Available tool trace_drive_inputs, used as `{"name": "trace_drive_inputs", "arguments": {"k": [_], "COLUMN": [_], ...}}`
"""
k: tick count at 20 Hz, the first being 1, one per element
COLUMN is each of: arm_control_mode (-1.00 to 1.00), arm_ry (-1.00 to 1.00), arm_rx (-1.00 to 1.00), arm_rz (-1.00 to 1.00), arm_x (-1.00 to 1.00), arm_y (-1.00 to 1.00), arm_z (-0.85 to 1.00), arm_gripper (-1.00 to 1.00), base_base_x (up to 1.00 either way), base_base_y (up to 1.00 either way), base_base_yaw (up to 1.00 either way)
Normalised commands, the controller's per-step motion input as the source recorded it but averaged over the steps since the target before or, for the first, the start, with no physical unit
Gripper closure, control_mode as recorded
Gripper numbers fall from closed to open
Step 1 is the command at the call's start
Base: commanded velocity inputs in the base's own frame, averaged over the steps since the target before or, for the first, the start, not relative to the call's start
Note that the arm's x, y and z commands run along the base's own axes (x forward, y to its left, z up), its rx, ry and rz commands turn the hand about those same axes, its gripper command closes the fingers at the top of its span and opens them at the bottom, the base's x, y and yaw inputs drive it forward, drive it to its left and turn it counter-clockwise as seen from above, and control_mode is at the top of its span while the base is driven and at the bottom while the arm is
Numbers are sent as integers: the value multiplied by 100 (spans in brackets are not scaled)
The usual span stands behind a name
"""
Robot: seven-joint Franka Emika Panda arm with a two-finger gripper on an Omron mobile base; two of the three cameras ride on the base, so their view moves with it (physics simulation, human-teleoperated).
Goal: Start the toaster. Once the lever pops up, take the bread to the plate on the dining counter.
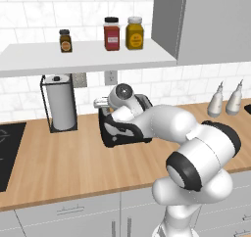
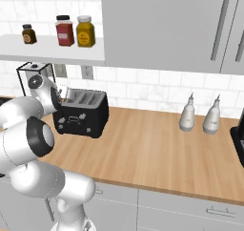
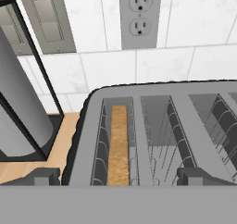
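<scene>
A black boxy four-slot toaster (image 2: 81, 113) stands on a light wood worktop (image 2: 157, 153) against a white tiled wall. Small pale knobs show on its front in the right base view. A thin golden-brown slice of bread (image 3: 119, 144) sits upright in the slot at the toaster's left end, as the hand view shows; the neighbouring slots beside it show bare wire racks.

The white robot arm reaches over the toaster, and its two-finger gripper (image 3: 119, 177) hovers just above the bread slot. The jaws are spread wide, one dark tip on each side of the slot, holding nothing.

Just left of the toaster stands a roll of white paper towel in a black wire frame (image 1: 60, 104). A white wall socket (image 3: 140, 15) sits on the tiles behind the toaster.
</scene>
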Motion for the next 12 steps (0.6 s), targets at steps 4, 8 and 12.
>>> {"name": "trace_drive_inputs", "arguments": {"k": [4, 8, 12], "arm_control_mode": [-100, -100, -100], "arm_ry": [0, 0, 0], "arm_rx": [0, 0, 0], "arm_rz": [0, 0, 0], "arm_x": [0, 0, 0], "arm_y": [0, 0, 0], "arm_z": [0, 0, 0], "arm_gripper": [-100, -100, -100], "base_base_x": [0, 0, 0], "base_base_y": [0, 0, 0], "base_base_yaw": [0, 0, 0]}}
